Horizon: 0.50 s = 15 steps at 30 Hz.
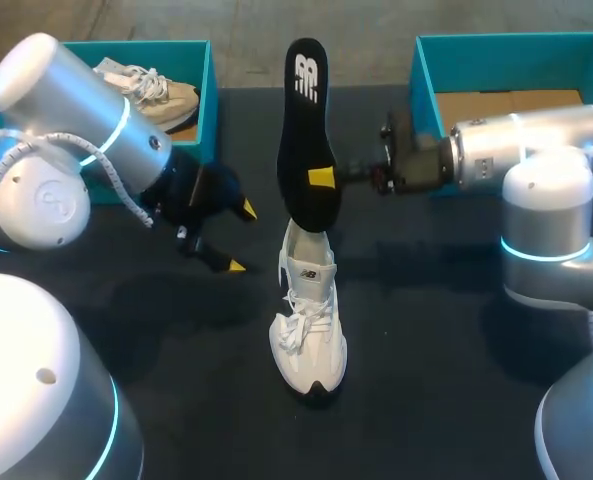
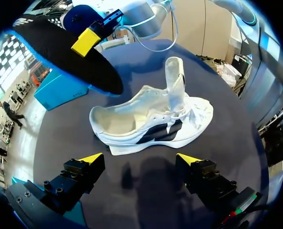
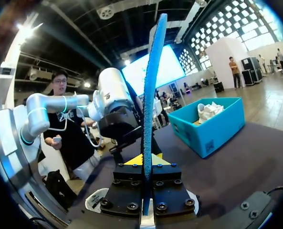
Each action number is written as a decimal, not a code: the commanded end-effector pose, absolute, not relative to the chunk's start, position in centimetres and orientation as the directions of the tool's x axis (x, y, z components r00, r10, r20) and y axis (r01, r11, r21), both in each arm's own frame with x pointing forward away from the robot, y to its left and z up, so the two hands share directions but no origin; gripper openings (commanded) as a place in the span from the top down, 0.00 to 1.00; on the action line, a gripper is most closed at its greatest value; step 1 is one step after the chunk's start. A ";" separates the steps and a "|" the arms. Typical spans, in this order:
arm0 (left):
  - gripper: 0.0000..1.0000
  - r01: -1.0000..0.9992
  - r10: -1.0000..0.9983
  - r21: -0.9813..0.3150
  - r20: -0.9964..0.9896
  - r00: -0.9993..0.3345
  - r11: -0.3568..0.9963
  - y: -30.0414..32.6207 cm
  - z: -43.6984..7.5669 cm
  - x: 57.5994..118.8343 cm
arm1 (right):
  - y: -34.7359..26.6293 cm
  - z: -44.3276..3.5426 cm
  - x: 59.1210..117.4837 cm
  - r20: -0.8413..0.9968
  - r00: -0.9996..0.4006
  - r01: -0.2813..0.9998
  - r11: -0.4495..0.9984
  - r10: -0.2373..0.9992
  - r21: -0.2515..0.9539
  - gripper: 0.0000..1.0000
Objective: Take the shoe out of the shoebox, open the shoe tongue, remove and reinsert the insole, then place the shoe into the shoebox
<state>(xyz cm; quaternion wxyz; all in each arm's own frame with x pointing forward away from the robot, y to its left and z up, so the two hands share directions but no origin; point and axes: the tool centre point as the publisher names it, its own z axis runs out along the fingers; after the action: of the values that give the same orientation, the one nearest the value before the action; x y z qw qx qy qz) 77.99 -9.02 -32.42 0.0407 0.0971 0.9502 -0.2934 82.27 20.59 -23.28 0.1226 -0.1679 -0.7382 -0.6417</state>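
Head view: the right tool (image 1: 326, 178) clamps the black insole (image 1: 304, 130) upright, its lower end at the mouth of the white sneaker (image 1: 309, 330) on the desk (image 1: 446, 340) below. The left tool (image 1: 241, 237), spread wide and empty, hangs beside the sneaker. It should probably brace the heel while the insole is fed down and forward.

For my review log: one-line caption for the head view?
Right gripper holds black insole above the white shoe; left gripper open nearby.

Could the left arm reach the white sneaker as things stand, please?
Probably yes: the open left gripper faces the white lace-up sneaker with only bare black table between; the right gripper holds the black foam insole above its heel.
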 end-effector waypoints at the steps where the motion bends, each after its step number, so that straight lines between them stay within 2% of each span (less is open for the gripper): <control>1: 0.00 0.207 0.158 -0.545 -0.136 -0.978 0.813 -9.7 -32.9 78.3 | 21.2 -24.5 82.8 0.404 -0.911 0.412 0.112 0.084 0.904 1.00; 15: 0.00 0.182 0.135 -0.522 -0.128 -0.983 0.833 -9.5 -33.4 78.6 | 21.0 -26.2 82.9 0.455 -0.886 0.462 0.092 0.088 0.882 1.00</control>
<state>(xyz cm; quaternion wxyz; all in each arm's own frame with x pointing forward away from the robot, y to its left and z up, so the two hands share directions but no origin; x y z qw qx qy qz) 78.67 -9.30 -33.36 0.0378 0.0873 0.9547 -0.2821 82.93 20.80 -26.19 0.1451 -0.1885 -0.7234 -0.6481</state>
